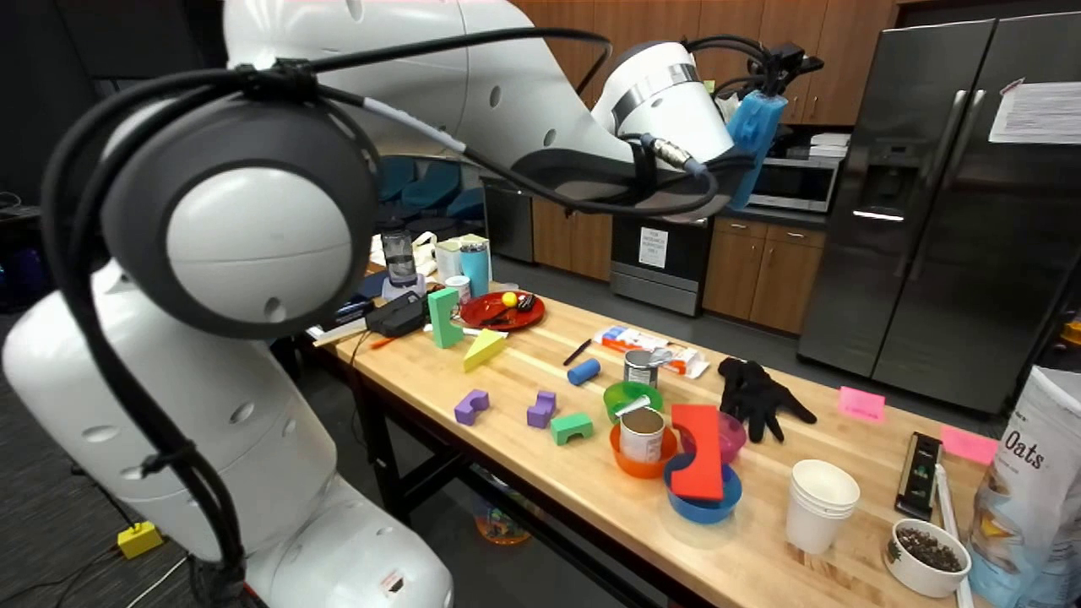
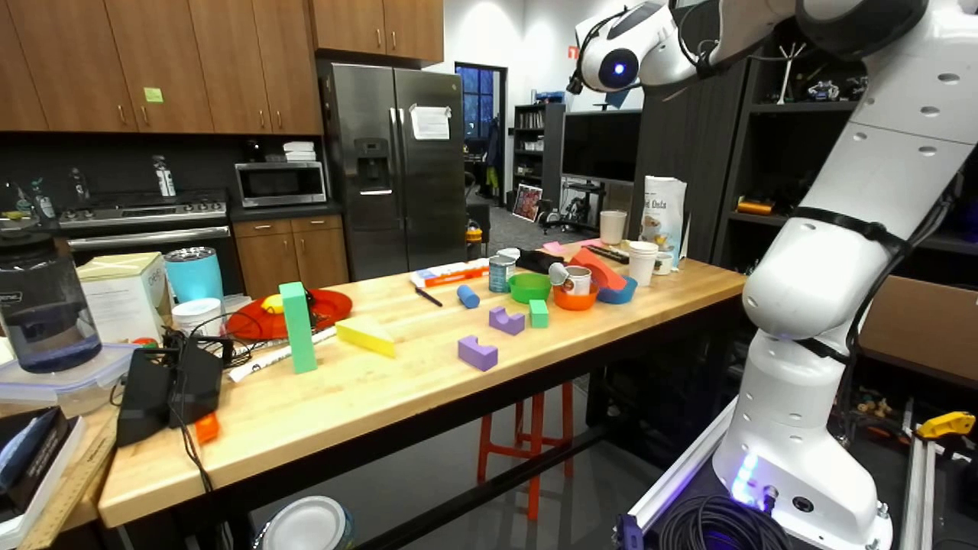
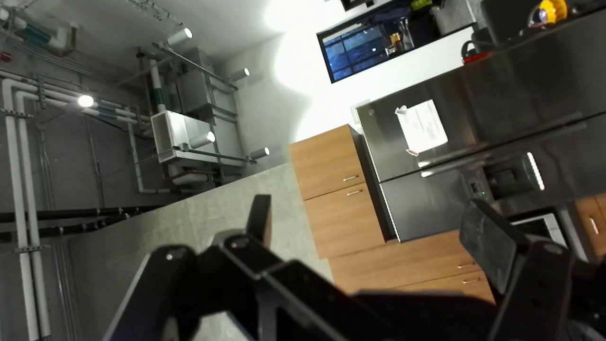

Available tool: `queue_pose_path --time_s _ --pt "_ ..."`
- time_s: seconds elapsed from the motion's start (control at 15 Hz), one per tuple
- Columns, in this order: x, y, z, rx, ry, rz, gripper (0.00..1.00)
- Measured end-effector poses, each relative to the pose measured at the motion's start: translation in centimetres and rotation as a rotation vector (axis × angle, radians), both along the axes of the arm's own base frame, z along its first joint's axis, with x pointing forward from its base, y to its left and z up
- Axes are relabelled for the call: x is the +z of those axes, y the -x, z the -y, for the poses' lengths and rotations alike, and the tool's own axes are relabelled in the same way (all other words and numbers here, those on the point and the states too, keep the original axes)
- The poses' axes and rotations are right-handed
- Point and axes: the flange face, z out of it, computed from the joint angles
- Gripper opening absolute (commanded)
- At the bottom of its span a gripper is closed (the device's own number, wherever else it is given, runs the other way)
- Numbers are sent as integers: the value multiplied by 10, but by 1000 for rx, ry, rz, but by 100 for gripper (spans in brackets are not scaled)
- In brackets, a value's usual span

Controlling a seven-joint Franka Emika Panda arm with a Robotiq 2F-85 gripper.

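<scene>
Gripper (image 3: 371, 215) empty, fingers spread, high above tabletop (image 2: 382, 397), aimed toward cabinets (image 3: 331, 163). Red block (image 1: 708, 452), seemingly nearest, well below it, lies over blue bowl (image 1: 709, 511) by robot-side long edge, long axis pointing toward that edge.

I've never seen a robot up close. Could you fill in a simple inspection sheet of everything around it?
Surface: wooden table, crowded with objects.
Main things: red block, tilted at the blue bowl; opened can standing in an orange bowl.
Clutter: black glove, red plate, stacked cups.
Fingers: open, raised; nothing seen between them.
Cables: black cable along the arm; coiled cable beside the base.
Surroundings: refrigerator, microwave, wooden cabinets.
</scene>
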Motion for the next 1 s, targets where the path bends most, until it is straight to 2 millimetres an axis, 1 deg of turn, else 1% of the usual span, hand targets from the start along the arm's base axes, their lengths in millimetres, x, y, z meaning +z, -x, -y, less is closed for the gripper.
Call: queue_pose_path --time_s 0.2,0.4,0.6,0.8,1.0 --pt "-16 -19 7 21 -35 -19 100" --pt "-33 -30 14 1 -72 -37 100" --pt "-45 -33 21 -71 -148 -37 100" --pt "-57 -31 30 -202 -240 -40 100" --pt "-64 -26 27 -321 -295 -42 100"
